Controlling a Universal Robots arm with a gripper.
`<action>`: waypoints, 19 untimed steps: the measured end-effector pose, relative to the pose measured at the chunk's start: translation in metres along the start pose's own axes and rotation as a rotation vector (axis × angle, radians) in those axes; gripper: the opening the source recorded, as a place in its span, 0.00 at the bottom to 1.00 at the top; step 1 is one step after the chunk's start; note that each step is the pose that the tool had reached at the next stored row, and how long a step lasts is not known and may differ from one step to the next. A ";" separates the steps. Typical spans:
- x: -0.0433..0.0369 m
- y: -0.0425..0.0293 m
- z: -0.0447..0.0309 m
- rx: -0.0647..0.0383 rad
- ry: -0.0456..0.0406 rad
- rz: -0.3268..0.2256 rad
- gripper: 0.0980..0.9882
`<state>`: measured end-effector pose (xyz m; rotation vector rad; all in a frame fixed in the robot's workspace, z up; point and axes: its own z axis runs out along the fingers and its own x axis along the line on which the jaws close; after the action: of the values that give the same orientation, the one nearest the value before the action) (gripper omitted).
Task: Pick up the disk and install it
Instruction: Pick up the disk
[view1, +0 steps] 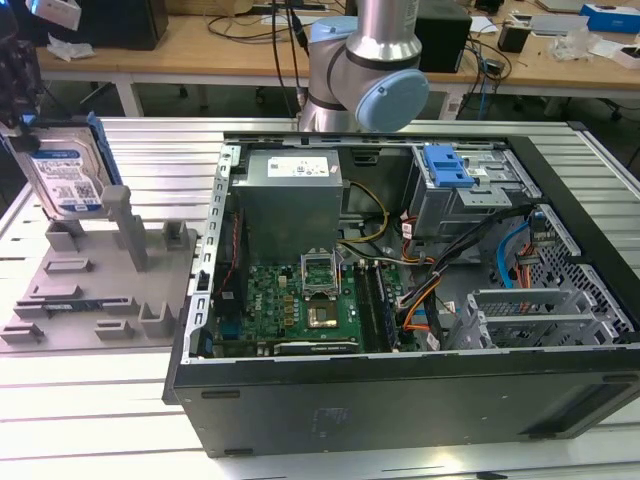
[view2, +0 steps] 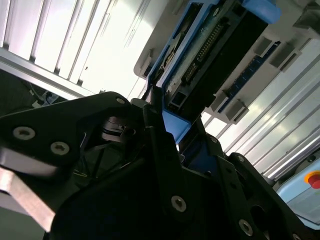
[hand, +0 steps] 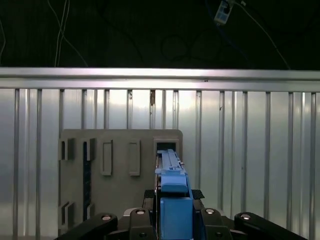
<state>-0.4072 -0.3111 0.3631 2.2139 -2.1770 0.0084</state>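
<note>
I see a ribbed aluminium counter (view1: 150, 140) spreading out beneath the tool (view1: 20, 120), its slats catching a bright glare. Behind the tool, past the counter's far edge, a wooden desk (view1: 200, 45) runs along the back. It is strewn with cables (view1: 250, 25), and a black box (view1: 110, 25) sits on it. Far from the tool on that desk lies a blue box (view1: 612, 17). Under the desk it is dark. In the first wrist view, beyond the counter's rim (hand: 160, 75), I see blackness with loose wires (hand: 57, 30) hanging.

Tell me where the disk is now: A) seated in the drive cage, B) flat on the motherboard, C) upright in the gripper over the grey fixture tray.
C: the gripper clamps the disk by its blue carrier, upright over the grey fixture tray, outside the computer case.
</note>
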 end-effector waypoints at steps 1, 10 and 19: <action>0.0001 -0.0002 -0.0034 0.000 0.0000 0.000 0.30; 0.0012 -0.0025 -0.0379 0.000 0.0000 0.000 0.30; 0.0028 -0.0057 -0.0875 0.000 0.0001 0.000 0.30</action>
<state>-0.3996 -0.3111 0.4505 2.2139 -2.1770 0.0085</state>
